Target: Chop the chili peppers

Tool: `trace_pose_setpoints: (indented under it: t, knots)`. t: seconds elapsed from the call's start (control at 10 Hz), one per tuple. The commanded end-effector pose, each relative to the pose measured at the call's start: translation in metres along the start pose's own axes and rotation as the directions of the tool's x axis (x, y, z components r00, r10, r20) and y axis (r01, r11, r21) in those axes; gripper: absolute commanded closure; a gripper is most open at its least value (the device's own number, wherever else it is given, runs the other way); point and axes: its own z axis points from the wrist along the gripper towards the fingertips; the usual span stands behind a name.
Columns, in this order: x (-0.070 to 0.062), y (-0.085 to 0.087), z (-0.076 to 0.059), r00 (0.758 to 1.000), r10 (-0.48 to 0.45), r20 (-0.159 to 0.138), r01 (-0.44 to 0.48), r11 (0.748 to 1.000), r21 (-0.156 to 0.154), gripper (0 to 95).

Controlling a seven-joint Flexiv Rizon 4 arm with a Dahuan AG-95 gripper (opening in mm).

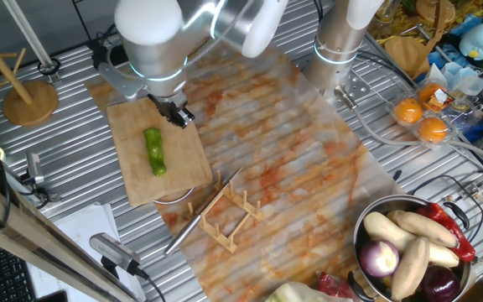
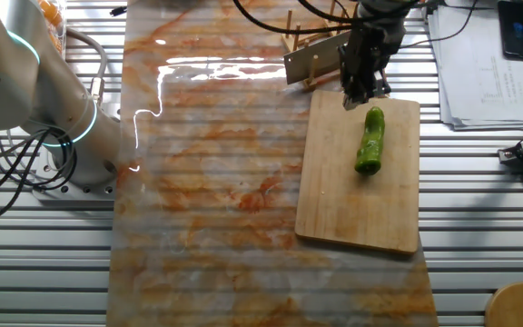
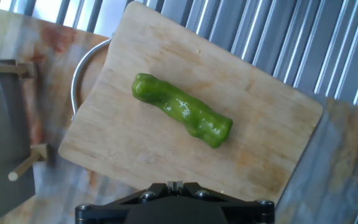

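One whole chili pepper (image 1: pixel 154 151) (image 2: pixel 370 141) (image 3: pixel 182 111), glossy green and slightly bent, lies uncut near the middle of a wooden cutting board (image 1: pixel 187 164) (image 2: pixel 334 204) (image 3: pixel 266 146). My gripper (image 1: pixel 179 114) (image 2: pixel 362 94) (image 3: pixel 176 185) hangs high above the board, well above the pepper and not touching it. Its fingers stand together with nothing between them.
A knife (image 1: pixel 199 216) (image 2: pixel 314 62) rests against a small wooden rack (image 1: pixel 231 225) just off the board. A metal bowl (image 1: pixel 397 201) of vegetables sits at the front right, oranges (image 1: pixel 420 119) at the back right. A wooden stand (image 1: pixel 30 101) is at the left. A round metal rim (image 3: pixel 78 74) shows under the board.
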Motion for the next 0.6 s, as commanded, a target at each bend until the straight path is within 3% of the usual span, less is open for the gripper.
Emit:
trace_pose_setpoints:
  t: [0.1, 0.4, 0.6]
  knots:
    - [-0.0006, -0.0002, 0.0002, 1.000, -0.016, -0.005, 0.016, 0.999, -0.039, 95.0]
    - [-0.0008, -0.0003, 0.0003, 1.000, -0.011, 0.000, 0.011, 0.999, -0.033, 95.0]
    - [-0.0008, -0.0003, 0.0003, 0.989, -0.150, 0.006, 0.151, 0.988, -0.030, 95.0]
